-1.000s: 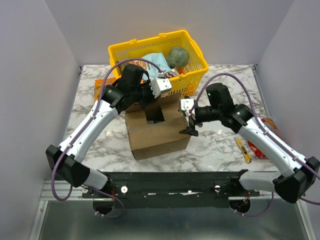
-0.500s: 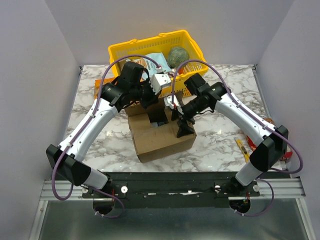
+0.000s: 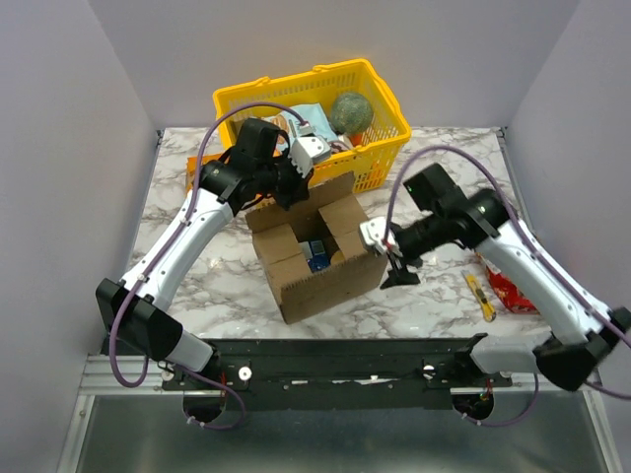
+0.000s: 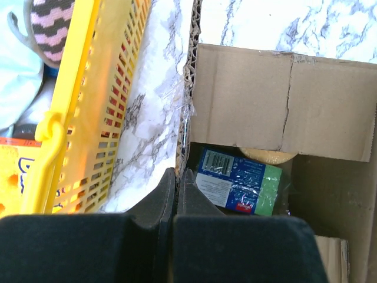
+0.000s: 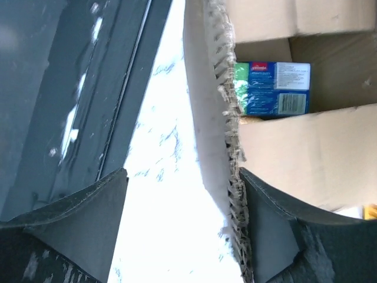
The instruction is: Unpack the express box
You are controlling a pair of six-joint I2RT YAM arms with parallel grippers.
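**Express box open at mid-table, one flap pinched**

One marble table (image 3: 439,310) carries everything, and two arms reach in from its near edge. One yellow basket (image 3: 383,138) sits at the back. The one express box (image 3: 330,286) stands just in front of it, flaps up, between the arms. Only the left wrist view shows plainly the strip of table between basket and box.

The left pincer (image 3: 287,194) is at the box's back flap. Only its own camera shows the fingers (image 4: 150,206) pressed together on the corrugated flap edge. The right pincer (image 3: 397,268) is at the box's right side. Only its wrist view shows the fingers (image 5: 76,218) spread wide with the torn flap edge between them; whether they touch it I cannot tell.

Inside lies one blue-and-green packet (image 5: 272,88), seen in all three views. The left wrist view adds something tan (image 4: 268,155), half hidden by a flap. Two small things, a red packet (image 3: 508,293) and a yellow stick (image 3: 480,296), lie to the right, seen only from above.
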